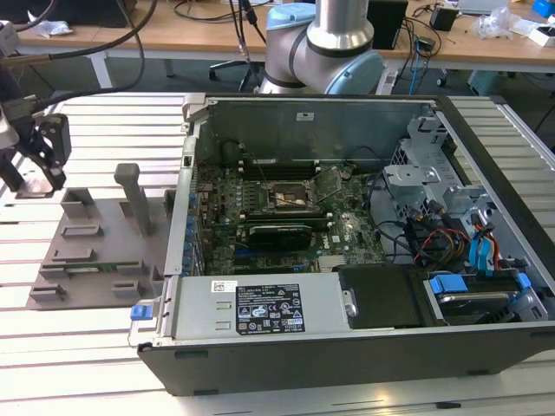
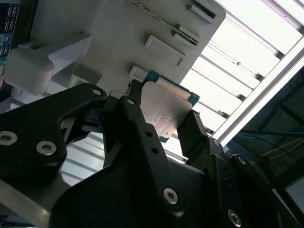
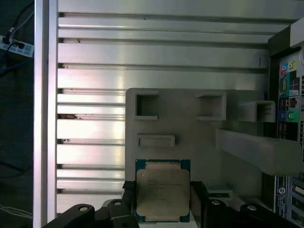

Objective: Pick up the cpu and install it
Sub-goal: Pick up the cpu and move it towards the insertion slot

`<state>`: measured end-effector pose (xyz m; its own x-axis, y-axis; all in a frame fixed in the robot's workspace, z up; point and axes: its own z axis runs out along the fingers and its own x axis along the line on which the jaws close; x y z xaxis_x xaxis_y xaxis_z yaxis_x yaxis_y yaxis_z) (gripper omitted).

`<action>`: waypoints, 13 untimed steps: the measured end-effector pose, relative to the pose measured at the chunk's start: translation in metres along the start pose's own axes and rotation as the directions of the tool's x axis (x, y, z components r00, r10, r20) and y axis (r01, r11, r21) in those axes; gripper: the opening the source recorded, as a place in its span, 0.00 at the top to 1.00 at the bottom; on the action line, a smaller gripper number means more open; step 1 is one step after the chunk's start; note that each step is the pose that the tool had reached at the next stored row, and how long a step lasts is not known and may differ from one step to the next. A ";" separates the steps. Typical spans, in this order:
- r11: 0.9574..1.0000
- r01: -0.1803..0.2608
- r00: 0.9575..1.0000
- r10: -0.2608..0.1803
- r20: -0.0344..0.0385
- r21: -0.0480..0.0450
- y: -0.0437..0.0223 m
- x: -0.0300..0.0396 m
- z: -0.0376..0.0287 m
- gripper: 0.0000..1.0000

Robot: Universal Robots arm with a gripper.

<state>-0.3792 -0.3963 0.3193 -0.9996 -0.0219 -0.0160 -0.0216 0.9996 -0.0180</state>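
Observation:
The cpu [image 3: 161,191] is a flat square chip with a silvery lid and a thin rim; it also shows in the second wrist view [image 2: 166,102]. My gripper [image 3: 162,195] is shut on it, one dark finger against each of two opposite edges [image 2: 160,118]. The chip hangs well above a corner of the grey fixture plate [image 3: 190,133]. In the exterior view the gripper [image 1: 43,165] is at the far left, over the plate's far corner [image 1: 95,243]. The dark metal-framed socket [image 1: 290,198] lies open on the motherboard inside the case.
The open computer case [image 1: 347,347] stands at the exterior view's right of the fixture plate on a slatted aluminium table [image 1: 78,347]. Upright grey posts [image 1: 134,195] rise from the plate. Drive bays and cables [image 1: 468,234] fill the case's right end. The arm's base [image 1: 325,43] stands behind.

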 end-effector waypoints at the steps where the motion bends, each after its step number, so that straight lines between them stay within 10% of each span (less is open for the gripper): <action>1: 1.000 0.000 1.000 0.000 0.000 0.000 0.0000 0.0000 -0.0012 0.45; 13: 1.000 0.000 1.000 0.000 0.000 0.000 -0.0003 -0.0003 -0.0184 0.45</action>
<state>-0.3792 -0.3963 0.3377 -0.9996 -0.0219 -0.0159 -0.0216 0.9996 -0.0179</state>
